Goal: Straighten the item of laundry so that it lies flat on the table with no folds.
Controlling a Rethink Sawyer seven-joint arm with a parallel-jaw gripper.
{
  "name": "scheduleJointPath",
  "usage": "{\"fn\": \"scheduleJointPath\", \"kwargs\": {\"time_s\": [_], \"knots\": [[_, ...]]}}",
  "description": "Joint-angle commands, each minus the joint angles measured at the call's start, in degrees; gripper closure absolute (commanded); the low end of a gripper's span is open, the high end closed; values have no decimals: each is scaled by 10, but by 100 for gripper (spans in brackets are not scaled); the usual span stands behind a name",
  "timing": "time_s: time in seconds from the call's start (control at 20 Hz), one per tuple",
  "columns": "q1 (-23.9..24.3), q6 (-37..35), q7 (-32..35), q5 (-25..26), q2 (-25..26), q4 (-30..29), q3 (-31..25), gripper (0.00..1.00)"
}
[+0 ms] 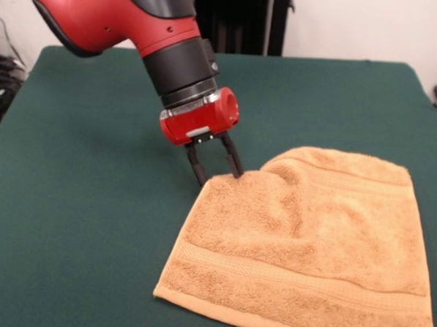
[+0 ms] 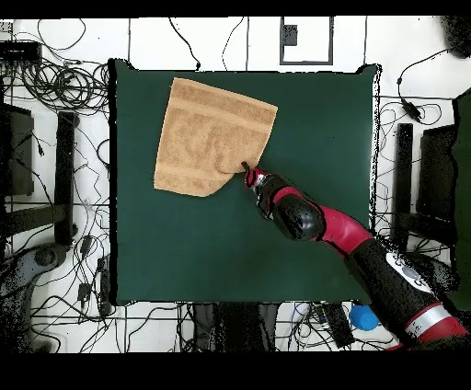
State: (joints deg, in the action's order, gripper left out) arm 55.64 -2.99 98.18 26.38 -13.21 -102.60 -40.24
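- Arm [image 1: 123,16] is coming down at a slant from the upper left in the front view; the red wrist block is sitting just above the towel's far-left corner.
- Pincer [image 1: 217,165] is tilting, its two black fingers [image 1: 196,166] are standing apart, with the towel [image 1: 309,249] edge rising between their tips.
- Fingers look to be straddling the corner; a gap is showing between them, so the pincer is reading as open, not clamped. Contact with the cloth at the tips is looking likely but I cannot tell for sure.
- Towel is lying on the green tabletop [image 1: 84,200], toward the right and near side in the front view, and well inside the tabletop edges on the far side.
- Near band stripe is lying flat and straight along the near hem; far band is showing near the far-right edge.
- Far-left part is bunching: a ridge and creases are running from the pincer corner toward the towel's middle, and the far edge is curving inward there rather than making a square corner.
- Overhead: towel [image 2: 210,138] is sitting in the upper-left part of the tabletop [image 2: 313,248], with the pincer [image 2: 246,171] at its lower-right corner; that corner is looking pulled in, so the outline is tapering there.
- Rest of the towel is looking flat.
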Motion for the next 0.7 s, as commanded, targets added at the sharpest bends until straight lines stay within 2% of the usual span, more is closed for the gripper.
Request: {"fn": "scheduleJointPath", "kwargs": {"time_s": [0.05, 0.7], "knots": [[-15, 36, 75, 3, 19, -21, -28, 0], [-19, 61, 80, 1, 15, -28, -25, 0]]}}
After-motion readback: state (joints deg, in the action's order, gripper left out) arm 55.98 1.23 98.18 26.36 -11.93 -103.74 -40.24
